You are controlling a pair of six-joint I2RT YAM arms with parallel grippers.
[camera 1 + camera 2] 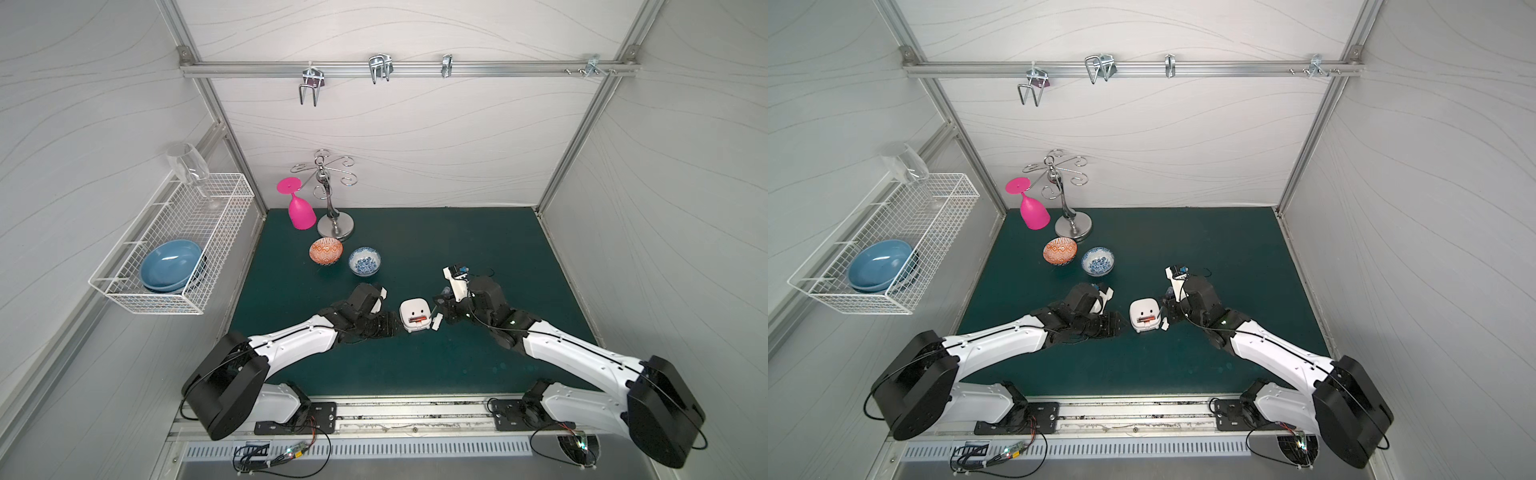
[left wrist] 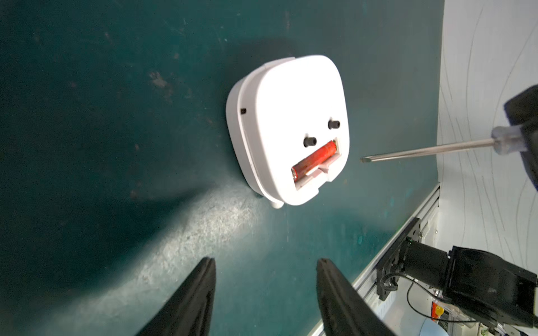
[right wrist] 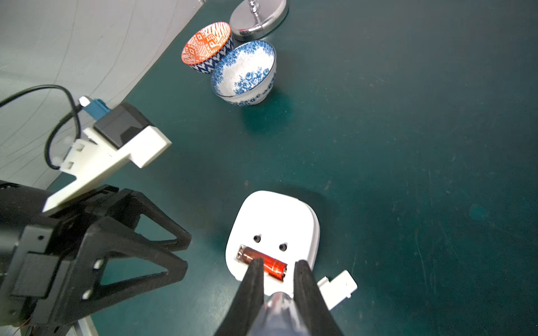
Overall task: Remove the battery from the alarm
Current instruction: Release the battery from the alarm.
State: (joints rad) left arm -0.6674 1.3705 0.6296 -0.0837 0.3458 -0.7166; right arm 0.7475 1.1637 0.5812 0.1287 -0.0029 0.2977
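Step in hand: likely prying out the battery (image 2: 316, 160). Its compartment is already uncovered.
Doing it well: slide the screwdriver's (image 2: 422, 151) flat tip under one end of the battery and lever up gently. The light alarm (image 2: 291, 101) would probably skid if pushed sideways, so the left jaws should steady its body first. A freed battery may roll.
Left arm: reaches low across the table (image 2: 116, 116) from the near edge and angles inward. Its jaws are spread and empty, pointing at the alarm but not touching it.
Right arm: mirrors the left, with the wrist bent toward the alarm. Its jaws are pinched on the screwdriver's clear handle, and the shaft points at the compartment side.
Screwdriver tip: just beside the alarm's edge, not touching it.
Alarm: lies face down between the two sets of jaws, white back upward.
Battery: red-orange, seated in the open slot just ahead of the right jaws.
Compartment cover (image 3: 340, 286): a small white piece on the table, just beside the right jaws and the alarm.
Bowls: a blue floral bowl (image 3: 244, 72) and an orange patterned bowl (image 3: 206, 43) sit well beyond both jaws.
Metal stand (image 3: 259, 17): farther back, behind the bowls.
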